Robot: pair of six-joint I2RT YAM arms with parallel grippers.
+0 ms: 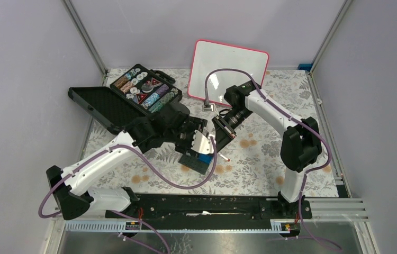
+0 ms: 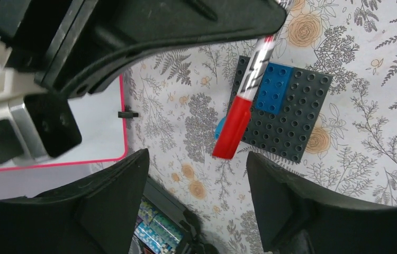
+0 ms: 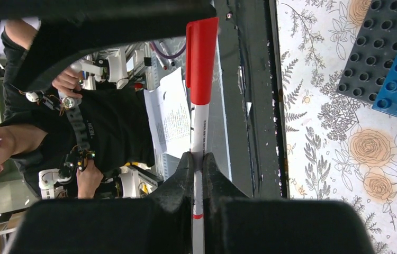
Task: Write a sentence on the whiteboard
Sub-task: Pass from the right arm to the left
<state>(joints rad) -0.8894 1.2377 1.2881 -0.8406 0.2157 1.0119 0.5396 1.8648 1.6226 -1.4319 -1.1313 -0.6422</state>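
The whiteboard [image 1: 238, 66], white with a pink-red frame, leans at the back of the table; its corner also shows in the left wrist view [image 2: 96, 121]. No writing shows on it, so the sentence is not in view. My right gripper [image 1: 222, 129] [image 3: 197, 161] is shut on the white barrel of a marker [image 3: 200, 121], whose red cap [image 3: 201, 63] is on. My left gripper [image 1: 201, 140] [image 2: 196, 182] is open, its jaws wide apart. The marker's capped end [image 2: 232, 129] is between the left fingertips, not touching them.
A dark grey studded plate [image 1: 192, 162] [image 2: 297, 127] with blue blocks [image 2: 273, 90] lies under the grippers. An open black case [image 1: 146, 87] of coloured pieces, lid [image 1: 101, 103] flat to its left, stands at the back left. The floral cloth [image 1: 260, 153] covers the table.
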